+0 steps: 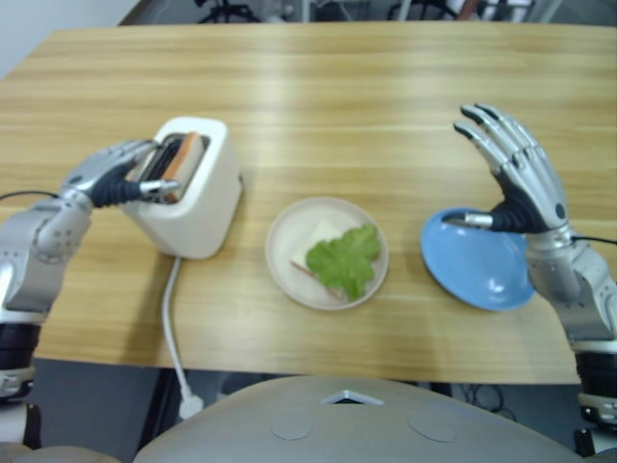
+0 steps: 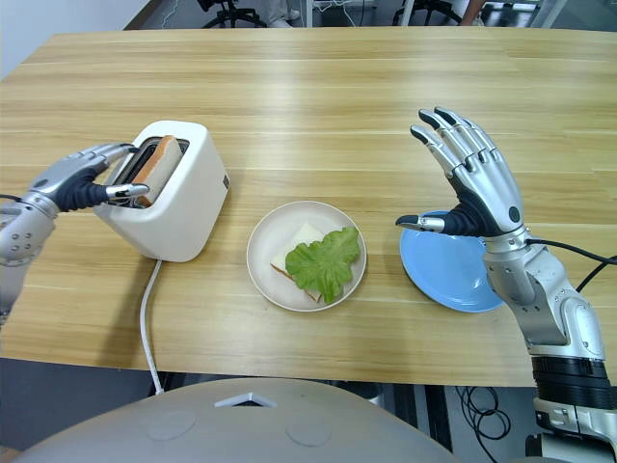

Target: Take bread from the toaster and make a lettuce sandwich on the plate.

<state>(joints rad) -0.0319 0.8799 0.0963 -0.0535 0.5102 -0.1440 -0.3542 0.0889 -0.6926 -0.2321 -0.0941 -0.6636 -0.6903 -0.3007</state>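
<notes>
The left hand is at the open top of the white toaster, which stands on the left part of the wooden table. Its fingers are open at the near end of the browned bread slice, which stands upright in the slot with its top edge above the toaster. A white power cord runs from the toaster's base toward the near table edge and over it. Just right of the toaster sits the cream plate, holding a second bread slice lying flat with a green lettuce leaf on top, covering its right part. Further right lies a blue plate. The right hand is raised over its far rim, fingers spread and pointing up, thumb out, holding nothing.
</notes>
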